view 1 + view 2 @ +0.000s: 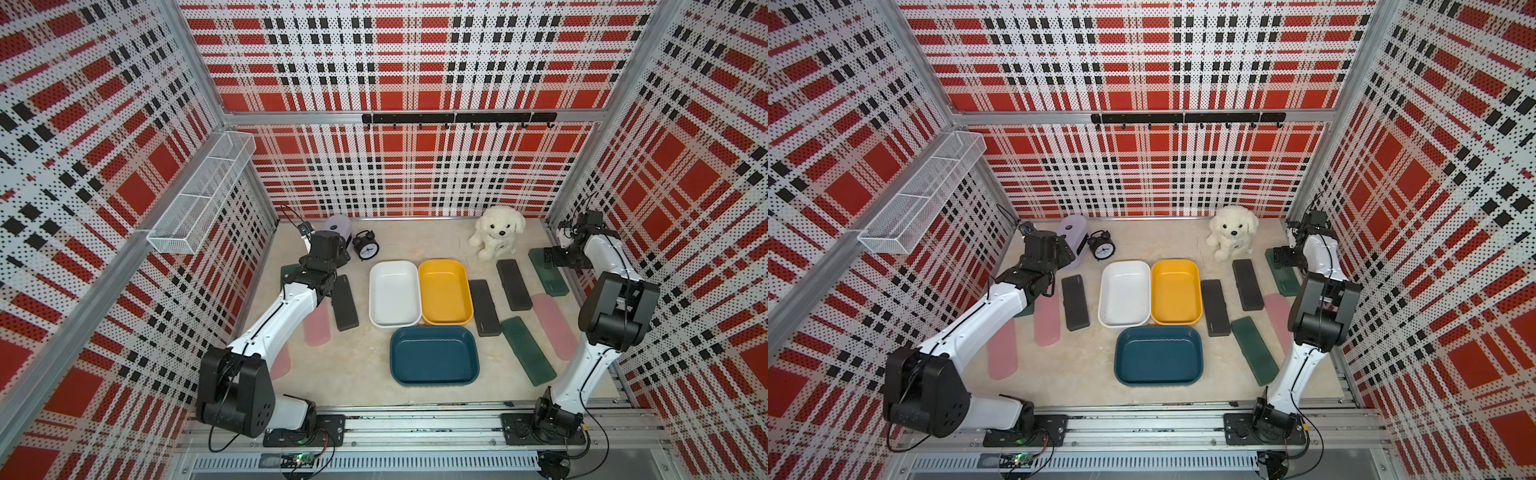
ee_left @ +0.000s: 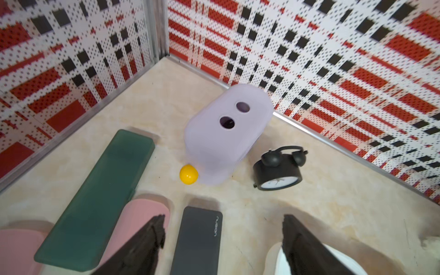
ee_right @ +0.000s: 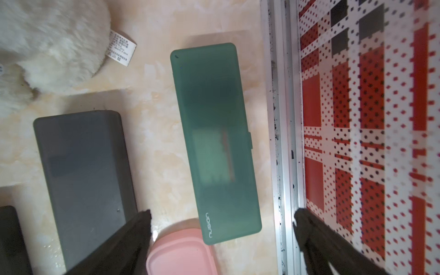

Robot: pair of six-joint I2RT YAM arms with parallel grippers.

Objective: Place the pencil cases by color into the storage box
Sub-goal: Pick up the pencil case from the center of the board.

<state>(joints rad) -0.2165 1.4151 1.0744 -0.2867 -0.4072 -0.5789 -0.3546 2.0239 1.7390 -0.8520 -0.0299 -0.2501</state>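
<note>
Several pencil cases lie flat around three empty bins: white [image 1: 394,293], yellow [image 1: 444,291] and blue [image 1: 434,355]. Left of the bins are a black case [image 1: 345,303], two pink ones [image 1: 1047,320] [image 1: 1003,351] and a green one [image 2: 95,197]. My left gripper [image 2: 223,228] hangs open above that black case [image 2: 197,240], touching nothing. Right of the bins lie two black cases [image 1: 484,307] [image 1: 514,284], two green ones [image 1: 548,272] [image 1: 528,351] and a pink one [image 1: 555,326]. My right gripper [image 3: 222,217] is open over the far green case [image 3: 214,142].
A lilac box with two holes [image 2: 226,133], a yellow ball [image 2: 188,174] and a black alarm clock [image 1: 365,245] stand at the back left. A white plush dog [image 1: 496,237] sits at the back right. A wire basket [image 1: 199,195] hangs on the left wall.
</note>
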